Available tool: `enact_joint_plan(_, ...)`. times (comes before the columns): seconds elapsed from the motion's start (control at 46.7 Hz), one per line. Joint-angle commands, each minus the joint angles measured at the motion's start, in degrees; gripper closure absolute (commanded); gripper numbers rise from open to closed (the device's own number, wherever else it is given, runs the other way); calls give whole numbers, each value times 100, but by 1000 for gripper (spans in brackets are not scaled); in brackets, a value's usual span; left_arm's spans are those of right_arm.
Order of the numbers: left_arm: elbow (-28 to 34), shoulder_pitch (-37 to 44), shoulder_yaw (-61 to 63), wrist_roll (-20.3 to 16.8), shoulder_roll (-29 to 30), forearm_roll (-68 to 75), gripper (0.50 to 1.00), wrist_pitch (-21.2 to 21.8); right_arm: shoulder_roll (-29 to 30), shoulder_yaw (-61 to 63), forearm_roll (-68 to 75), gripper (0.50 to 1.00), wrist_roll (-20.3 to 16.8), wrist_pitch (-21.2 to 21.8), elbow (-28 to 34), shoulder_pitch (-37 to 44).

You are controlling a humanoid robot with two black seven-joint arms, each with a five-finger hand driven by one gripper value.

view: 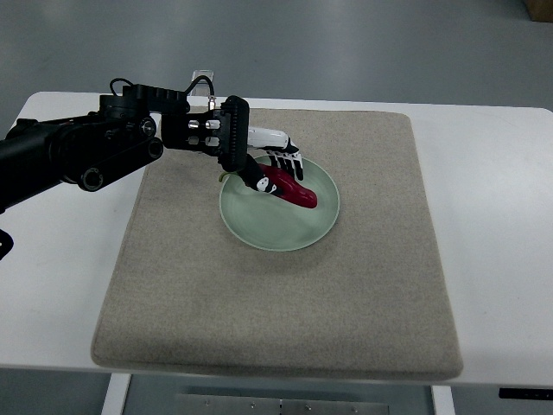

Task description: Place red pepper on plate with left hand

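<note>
A red pepper (294,190) lies on the pale green plate (285,229), in the plate's upper part, its tip pointing right. My left hand (270,166), black and white, comes in from the left on a black arm (78,151) and sits over the plate's upper left rim. Its fingers curl over the stem end of the pepper and touch it. The pepper's left end shows past the fingers.
The plate rests on a beige mat (276,294) that covers most of the white table (492,216). Grey floor lies beyond the table's far edge.
</note>
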Motion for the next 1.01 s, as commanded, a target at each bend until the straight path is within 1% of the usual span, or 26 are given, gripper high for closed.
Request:
enact_joint_plan(0.0,6,4,-16,-8,0,-12,694,0,0,0,0,568,0,0,0,8)
enact_joint_plan(0.342,41,-31,-51,-8,0,-65,690,61,0,0,0,568,0,0,0,8)
enact_joint_plan(0.428,111,-66,-86,-8,0,-74,688,105,0,0,0,568,0,0,0,0)
enact_joint_plan(0.556,401,-83,-104,-8,0,-275,686,132,0,0,0,568,0,0,0,0)
enact_joint_plan(0.578,462,-92,-104,-8,0,-328,673,149,0,0,0,568,0,0,0,0)
enact_joint_plan(0.621,629,-84,-104,-8,0,-442,622,202,0,0,0,568,0,0,0,0)
enact_joint_plan(0.685,893,-83,-104,-8,0,-592,600,307,0,0,0,568,0,0,0,0)
enact_joint_plan(0.728,1069,-75,-104,-8,0,-689,574,395,0,0,0,568,0,0,0,0)
enact_joint_plan(0.835,1438,-75,-104,-8,0,-926,572,580,0,0,0,568,0,0,0,0)
enact_joint_plan(0.92,1632,-83,-104,-8,0,-1145,542,711,0,0,0,568,0,0,0,0)
enact_joint_plan(0.984,1746,-83,-104,-8,0,-1365,536,826,0,0,0,568,0,0,0,0)
